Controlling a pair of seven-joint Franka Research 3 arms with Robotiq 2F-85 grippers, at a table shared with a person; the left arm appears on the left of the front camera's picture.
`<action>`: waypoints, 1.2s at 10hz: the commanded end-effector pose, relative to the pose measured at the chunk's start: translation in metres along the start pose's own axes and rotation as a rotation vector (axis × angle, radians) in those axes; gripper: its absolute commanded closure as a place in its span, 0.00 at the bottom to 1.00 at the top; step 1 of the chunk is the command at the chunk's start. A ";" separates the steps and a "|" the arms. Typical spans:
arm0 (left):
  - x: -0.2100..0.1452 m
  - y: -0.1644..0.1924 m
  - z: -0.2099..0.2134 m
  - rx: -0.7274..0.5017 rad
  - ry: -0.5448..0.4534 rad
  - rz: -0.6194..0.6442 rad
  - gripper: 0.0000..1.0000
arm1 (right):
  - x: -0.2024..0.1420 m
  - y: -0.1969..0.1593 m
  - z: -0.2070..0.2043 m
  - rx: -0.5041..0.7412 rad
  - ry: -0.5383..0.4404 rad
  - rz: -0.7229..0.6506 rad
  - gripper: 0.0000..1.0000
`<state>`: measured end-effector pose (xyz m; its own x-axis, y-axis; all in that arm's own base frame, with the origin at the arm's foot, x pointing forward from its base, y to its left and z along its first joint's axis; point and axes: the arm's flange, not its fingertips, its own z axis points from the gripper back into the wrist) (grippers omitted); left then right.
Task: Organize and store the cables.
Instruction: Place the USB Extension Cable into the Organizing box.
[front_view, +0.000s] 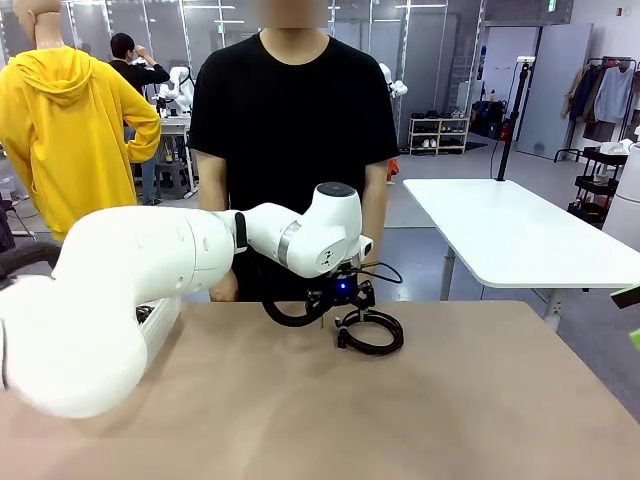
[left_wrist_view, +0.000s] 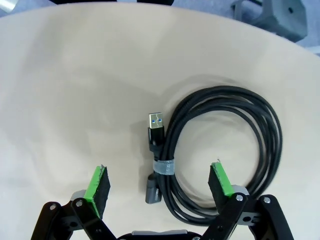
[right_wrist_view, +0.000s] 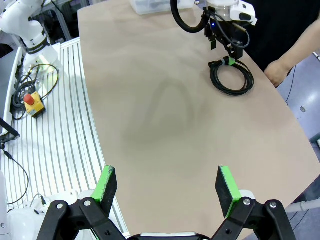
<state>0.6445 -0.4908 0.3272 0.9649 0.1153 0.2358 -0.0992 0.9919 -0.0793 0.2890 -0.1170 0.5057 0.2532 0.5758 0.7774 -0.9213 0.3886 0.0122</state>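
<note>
Left hand (left_wrist_view: 159, 187) open over 1 coiled cable (left_wrist_view: 225, 150) at bench (front_view: 200, 400) 12 o'clock; storage not yet started.

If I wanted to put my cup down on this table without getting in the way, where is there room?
The near half of the table, between the cable and the robot's edge, is bare. So is the right side beyond the cable. It is crowded at the far edge: the left gripper hovers over the coil with jaws open, and a person stands just beyond the edge.
</note>
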 end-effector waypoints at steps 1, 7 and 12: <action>0.029 -0.022 -0.008 0.005 0.048 -0.031 0.00 | -0.001 0.001 -0.002 -0.007 0.012 -0.013 0.00; 0.032 -0.033 -0.019 0.041 0.050 -0.060 0.46 | -0.001 0.001 -0.002 -0.007 0.012 -0.013 0.00; 0.028 -0.038 -0.015 0.048 0.062 -0.080 1.00 | -0.001 0.001 -0.002 -0.007 0.012 -0.013 0.00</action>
<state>0.6484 -0.5005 0.3132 0.9777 0.0552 0.2028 -0.0494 0.9982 -0.0335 0.2890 -0.1171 0.5057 0.2532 0.5757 0.7774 -0.9213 0.3887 0.0122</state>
